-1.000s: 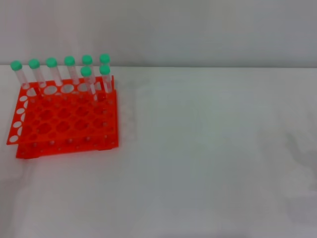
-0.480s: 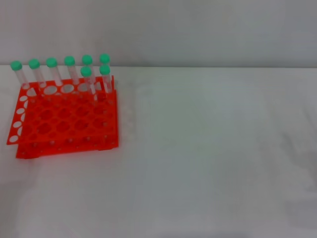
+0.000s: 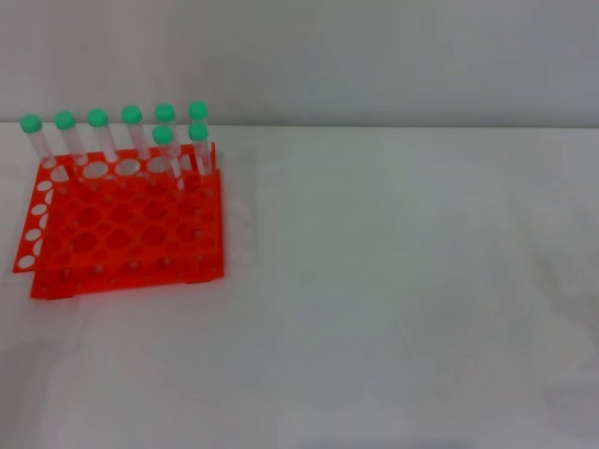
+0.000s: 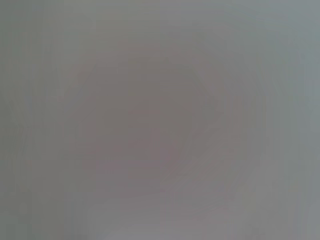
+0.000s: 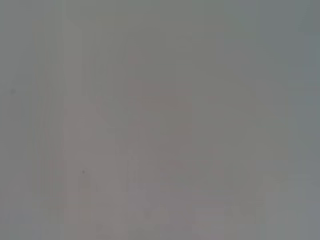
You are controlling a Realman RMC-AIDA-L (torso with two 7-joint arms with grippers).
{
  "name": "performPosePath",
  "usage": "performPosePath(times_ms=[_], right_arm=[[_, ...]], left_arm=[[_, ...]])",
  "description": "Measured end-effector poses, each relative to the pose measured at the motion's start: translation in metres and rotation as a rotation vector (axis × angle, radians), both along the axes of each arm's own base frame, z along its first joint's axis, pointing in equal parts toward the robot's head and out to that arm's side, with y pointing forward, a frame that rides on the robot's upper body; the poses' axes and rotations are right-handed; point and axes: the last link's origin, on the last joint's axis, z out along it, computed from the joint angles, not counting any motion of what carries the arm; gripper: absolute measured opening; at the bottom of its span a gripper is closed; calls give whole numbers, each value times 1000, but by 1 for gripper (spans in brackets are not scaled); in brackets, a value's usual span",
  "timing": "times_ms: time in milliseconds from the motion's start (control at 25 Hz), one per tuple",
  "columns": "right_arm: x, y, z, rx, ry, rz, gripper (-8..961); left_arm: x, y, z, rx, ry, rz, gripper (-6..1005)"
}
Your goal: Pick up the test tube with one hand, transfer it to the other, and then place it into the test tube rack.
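Note:
The red-orange test tube rack (image 3: 122,229) stands on the white table at the left in the head view. Several clear test tubes with green caps stand upright in it: a row along its far edge, from the leftmost (image 3: 36,138) to the rightmost (image 3: 198,122), and two more (image 3: 167,150) just in front of the row's right end. No loose tube lies on the table. Neither gripper shows in the head view. Both wrist views show only a plain grey surface, with no fingers and no tube.
The white table (image 3: 402,281) stretches to the right and front of the rack. A pale wall (image 3: 374,56) rises behind the table's far edge.

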Motion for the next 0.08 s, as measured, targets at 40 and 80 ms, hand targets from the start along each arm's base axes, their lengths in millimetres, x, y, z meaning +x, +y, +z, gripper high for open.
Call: performPosePath(times_ms=[40,80], right_arm=[[1,-1,0,-1,4,-3,877],[1,-2,0,-2,5,-5,877]], left_arm=[[0,1,0,0,1,-2,866],[1,2,1,0,2,-4,866]])
